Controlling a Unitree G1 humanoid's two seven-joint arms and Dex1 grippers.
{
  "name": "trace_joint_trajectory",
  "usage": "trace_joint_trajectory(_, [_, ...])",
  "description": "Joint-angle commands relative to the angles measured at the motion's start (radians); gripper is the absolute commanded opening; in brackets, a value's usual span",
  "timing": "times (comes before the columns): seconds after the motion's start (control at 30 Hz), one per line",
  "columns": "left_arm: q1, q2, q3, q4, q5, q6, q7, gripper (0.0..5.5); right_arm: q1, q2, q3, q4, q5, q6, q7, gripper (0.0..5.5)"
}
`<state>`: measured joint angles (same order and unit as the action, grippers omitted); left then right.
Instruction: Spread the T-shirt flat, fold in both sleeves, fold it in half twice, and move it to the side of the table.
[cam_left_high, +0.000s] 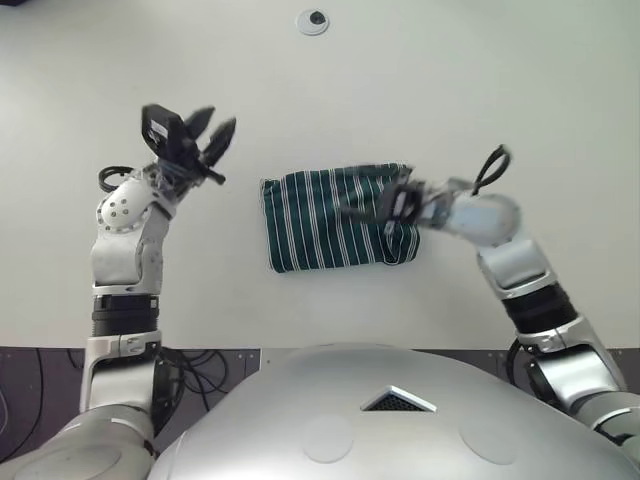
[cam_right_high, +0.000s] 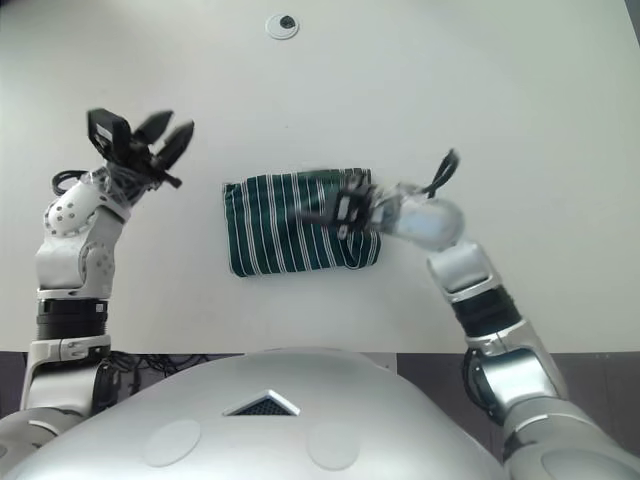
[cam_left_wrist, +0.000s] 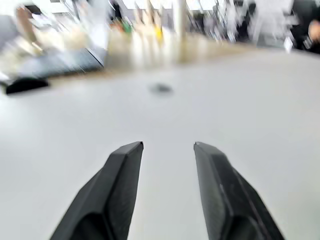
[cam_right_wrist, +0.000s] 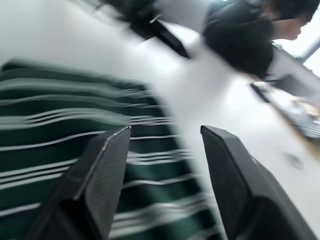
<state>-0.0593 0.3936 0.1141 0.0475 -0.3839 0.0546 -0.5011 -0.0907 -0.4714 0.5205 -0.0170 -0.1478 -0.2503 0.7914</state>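
T-shirt (cam_left_high: 320, 222): folded, green striped, on worktop (cam_left_high: 450, 90).
left fingers (cam_left_wrist: 117, 175): spread, held up, apart from shirt.
right fingers (cam_right_wrist: 105, 170): spread, over shirt's right edge.

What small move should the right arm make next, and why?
Probably lower the right gripper and close it on the right edge of the T-shirt, ready to drag it aside. The shirt lies folded into a compact rectangle, the right gripper hovers open over that edge, and the left gripper is raised clear of it, open.
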Motion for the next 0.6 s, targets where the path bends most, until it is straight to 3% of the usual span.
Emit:
trace_joint_trajectory(0.03, [-0.073, -0.151, 0.042, 0.042, -0.016, -0.149, 0.08, 1.81, -0.042, 0.014, 0.059, 0.202, -0.191, 0.025, -0.105, 2.56])
trace_joint_trajectory(0.13, [-0.088, -0.247, 0.011, 0.086, 0.032, -0.269, 0.108, 1.81, -0.159, -0.012, -0.04, 0.49, -0.255, 0.14, -0.339, 2.56])
trace_joint_trajectory(0.27, [-0.092, -0.276, 0.012, 0.19, 0.085, -0.408, 0.101, 1.81, -0.243, -0.067, -0.168, 0.709, -0.201, 0.141, -0.545, 2.56])
trace_joint_trajectory(0.47, [-0.121, -0.288, 0.059, 0.313, 0.052, -0.559, 0.066, 1.81, -0.347, 0.021, -0.333, 0.849, -0.071, -0.042, -0.708, 2.56])
trace_joint_trajectory(0.6, [-0.131, -0.292, 0.081, 0.356, 0.025, -0.589, 0.051, 1.81, -0.312, 0.106, -0.455, 0.755, 0.033, -0.299, -0.823, 2.56])
